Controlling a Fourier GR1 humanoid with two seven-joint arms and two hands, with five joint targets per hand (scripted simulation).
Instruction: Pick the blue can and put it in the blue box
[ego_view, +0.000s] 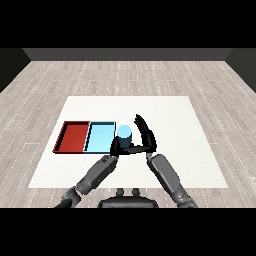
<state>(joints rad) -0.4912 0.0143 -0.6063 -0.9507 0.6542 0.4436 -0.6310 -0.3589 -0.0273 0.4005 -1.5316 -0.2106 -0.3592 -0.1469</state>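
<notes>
On a white table (165, 107) set on a grey plank floor (60, 75), a red tray (64, 136) lies at the left with a light blue tray (98, 125) touching its right side. Just beside the blue tray's right edge, near its near corner, a light blue can (124, 133) stands upright and outside the tray, with the left hand (116, 148) at its near-left side, fingers curled against it. The right hand (146, 135) stands to the can's right, its fingers straight and spread, pointing up and away, its thumb side reaching toward the can's base.
</notes>
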